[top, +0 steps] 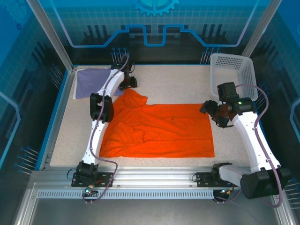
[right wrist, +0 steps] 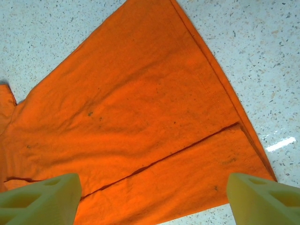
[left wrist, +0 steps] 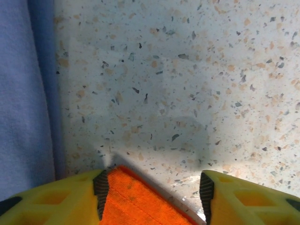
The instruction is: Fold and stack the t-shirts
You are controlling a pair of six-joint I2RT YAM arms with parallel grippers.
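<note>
Left claw (left wrist: 151,187) is closing, jaws about half open. A corner of the orange t-shirt (left wrist: 133,204) lies flat between them, not pinched afaict. In the top view that claw (top: 127,83) sits low over the shirt's far-left tip, toward the far-left corner of the worktop (top: 178,84). Just to its left is the lavender t-shirt (top: 91,82), lying flat-ish in that far-left corner, and its edge runs down the left side of the left wrist cam (left wrist: 23,103). There's a strip of bare speckled worktop between the two shirts there.

Right claw (right wrist: 152,180) is released w/ jaws wide apart, up off the cloth and holding nothing. In the top view it (top: 209,109) hangs by the orange shirt's far-right corner, right of the worktop's middle.

The orange shirt (top: 164,129) is spread across the middle of the worktop, bottom hem along the right side. The left part is rumpled and lapped over itself. The right wrist cam shows a fold line running diagonally across the fabric, w/ one layer on top of another.

White mesh basket (top: 234,70) sits in the far-right corner, apart from both shirts.
</note>
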